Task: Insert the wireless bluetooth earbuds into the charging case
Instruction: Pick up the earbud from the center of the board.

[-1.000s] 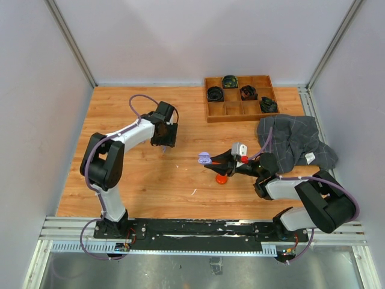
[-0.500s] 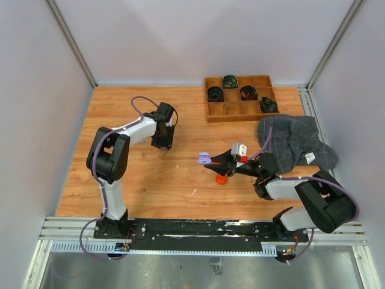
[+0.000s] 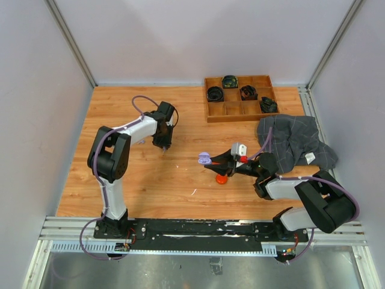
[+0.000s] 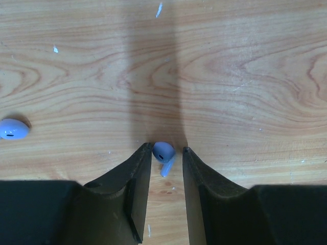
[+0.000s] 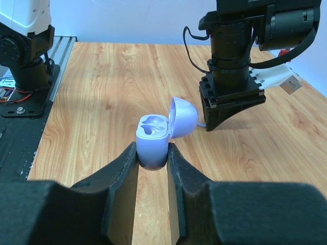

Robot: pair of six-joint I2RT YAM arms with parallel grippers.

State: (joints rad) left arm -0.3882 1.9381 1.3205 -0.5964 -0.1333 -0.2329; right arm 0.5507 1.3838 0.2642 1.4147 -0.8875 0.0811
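Left of the tabletop's (image 3: pixel 120 192) centre, the left fingers (image 4: pixel 134 184) stand slightly apart around a lilac earbud (image 4: pixel 163 152); a second earbud (image 4: pixel 13 128) lies nearby. At centre, the right fingers (image 5: pixel 120 189) grip the open lilac case (image 5: pixel 153 142).

I am viewing a wood-grain table (image 3: pixel 132 180). One lilac earbud (image 4: pixel 163 151) is lying on it between the left gripper's (image 4: pixel 167 149) fingers, and a second lilac earbud (image 4: pixel 13 128) is lying well off to their left. An orange-red piece (image 3: pixel 222 179) is sitting beneath the right gripper (image 3: pixel 212 160). A compartment tray (image 3: pixel 236 110) is resting farther out beyond that gripper, with a grey cloth (image 3: pixel 295 141) to its right.
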